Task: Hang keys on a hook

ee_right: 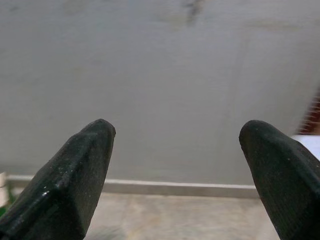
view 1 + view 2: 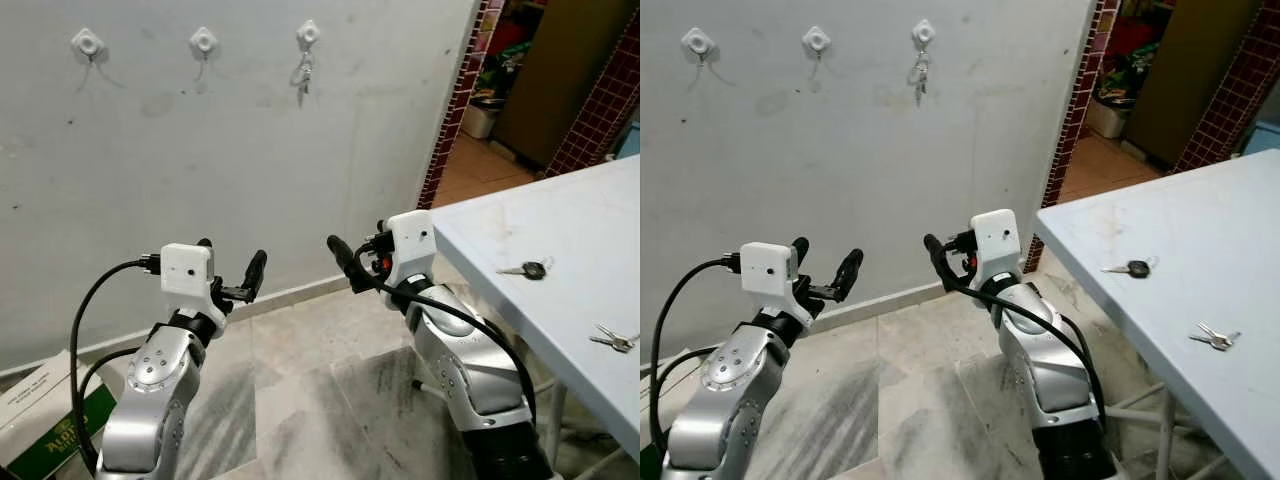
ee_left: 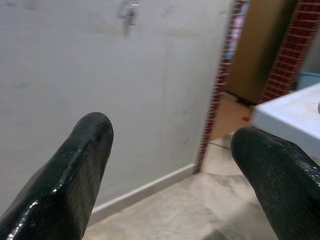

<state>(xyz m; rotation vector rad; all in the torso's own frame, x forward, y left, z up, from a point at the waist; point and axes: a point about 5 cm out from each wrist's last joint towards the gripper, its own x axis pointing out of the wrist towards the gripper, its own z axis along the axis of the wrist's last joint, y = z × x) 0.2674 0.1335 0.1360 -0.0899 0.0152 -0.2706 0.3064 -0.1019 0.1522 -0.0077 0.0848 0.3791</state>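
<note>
Three white hooks in row high on wall; rightmost hook (image 2: 308,35) already carries key bunch (image 2: 303,76). Other two bare, so room remains. Black-headed key (image 2: 535,269) and silver keys (image 2: 613,341) lie on table (image 2: 560,215), untouched. Left gripper (image 2: 232,270) and right gripper (image 2: 352,262) raised mid-air facing wall, fingers spread wide, empty: pickup likely next, table nearest right arm.

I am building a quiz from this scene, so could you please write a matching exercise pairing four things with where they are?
Things:
1. black-headed key
2. silver keys
3. hanging key bunch
4. green box

Places:
A. on the floor by the left arm
B. on the rightmost wall hook
C. on the table, nearer the robot
D. on the table, farther from the robot

Pairs: 1-D, 2-C, 3-B, 4-A
</note>
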